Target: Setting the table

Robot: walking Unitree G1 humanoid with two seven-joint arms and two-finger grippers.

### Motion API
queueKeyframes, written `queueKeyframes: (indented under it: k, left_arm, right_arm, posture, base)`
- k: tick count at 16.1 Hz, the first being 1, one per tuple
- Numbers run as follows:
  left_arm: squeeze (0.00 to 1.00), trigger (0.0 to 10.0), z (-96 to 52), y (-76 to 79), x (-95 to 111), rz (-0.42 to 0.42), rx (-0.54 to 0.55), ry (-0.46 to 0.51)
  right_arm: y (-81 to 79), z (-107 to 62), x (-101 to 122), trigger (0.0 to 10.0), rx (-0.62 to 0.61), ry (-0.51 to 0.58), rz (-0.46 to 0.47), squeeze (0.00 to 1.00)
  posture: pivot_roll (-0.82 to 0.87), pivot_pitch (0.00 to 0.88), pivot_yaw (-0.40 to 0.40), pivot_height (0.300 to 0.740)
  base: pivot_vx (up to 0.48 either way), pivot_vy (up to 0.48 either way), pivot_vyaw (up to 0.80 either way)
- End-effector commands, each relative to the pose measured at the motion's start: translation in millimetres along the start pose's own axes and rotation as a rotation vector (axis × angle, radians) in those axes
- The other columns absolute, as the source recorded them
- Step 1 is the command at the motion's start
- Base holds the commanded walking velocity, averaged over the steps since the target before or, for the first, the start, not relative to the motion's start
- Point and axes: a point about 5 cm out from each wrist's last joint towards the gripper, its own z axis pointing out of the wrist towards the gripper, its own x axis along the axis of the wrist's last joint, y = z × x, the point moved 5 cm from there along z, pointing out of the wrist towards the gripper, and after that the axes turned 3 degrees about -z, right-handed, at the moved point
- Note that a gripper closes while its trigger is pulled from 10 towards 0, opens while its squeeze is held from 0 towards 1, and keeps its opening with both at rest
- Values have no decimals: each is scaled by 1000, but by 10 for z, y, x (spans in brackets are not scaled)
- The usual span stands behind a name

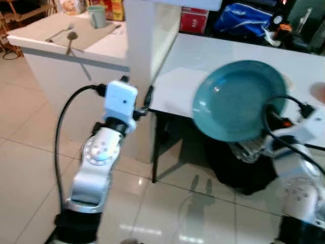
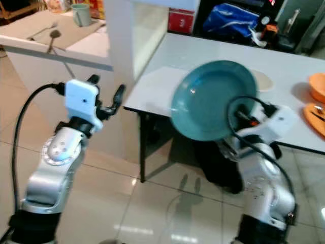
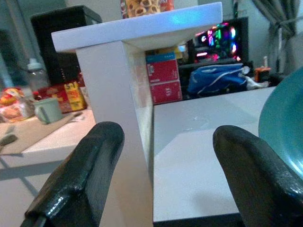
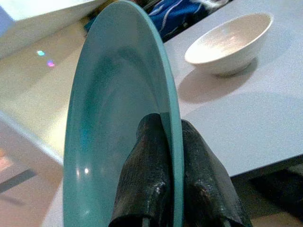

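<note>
The right pincer is clenched on the rim of a teal plate, one black finger on each face of it, and holds the plate tilted nearly on edge in the air over the near edge of the white bench. The plate's hollow face turns toward the robot's left. Beyond the plate, on the bench, sits a shallow white bowl, well apart from the held rim. At the bench's far right edge there is orange tableware, partly cut off. Behind the bench, against the back, lie a blue bag and a red box. The left pincer hangs released, its two black fingers spread wide with nothing between them, raised to the left of the bench's near corner and level with a white pillar that stands at that corner. Left of the pillar is a lower white counter carrying a tan mat, a green mug, and a spoon beside a fork.
</note>
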Motion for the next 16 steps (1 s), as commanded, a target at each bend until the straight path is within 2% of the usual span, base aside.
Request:
queueKeyframes:
  k: [1,3,6,7,8,10,12,16]
  left_arm:
    - [0,10000,14,44,39,-4,-16,17]
    - [0,10000,16,42,31,-3,-15,16]
    - [0,10000,30,51,-42,-59,-18,-26]
    - [0,10000,23,67,-49,-60,-36,-27]
    - [0,10000,1,96,-62,-53,-64,-25]
    - [0,10000,-36,114,-117,-48,-78,-45]
    - [0,10000,-46,115,-124,-41,-84,-47]
    - [0,10000,-57,109,-125,-42,-96,-53]
  right_arm:
    - [9,1,63,10000,2,13,15,0]
    - [24,9,-9,10000,-2,-17,1,0]
    - [-37,-28,-274,10000,27,-136,90,0]
    - [-37,-39,-342,10000,23,-164,94,0]
    - [-20,-47,-427,10000,11,-184,60,0]
    - [-94,-56,-522,10000,44,-219,110,0]
    - [-122,-57,-567,10000,53,-235,112,0]
    - [-237,-70,-736,10000,102,-309,132,0]
  posture:
    - [105,2,-9,740]
    - [105,0,-8,740]
    - [107,0,-4,740]
    - [107,0,-4,740]
    - [106,0,-3,740]
    - [110,0,-1,740]
    - [110,0,0,740]
    - [116,0,2,740]
  base:
    - [0,-480,0]
    - [0,-480,0]
    - [0,0,0]
    - [0,0,0]
    - [0,0,0]
    - [287,0,-622]
    - [379,0,-775]
    - [398,0,0]
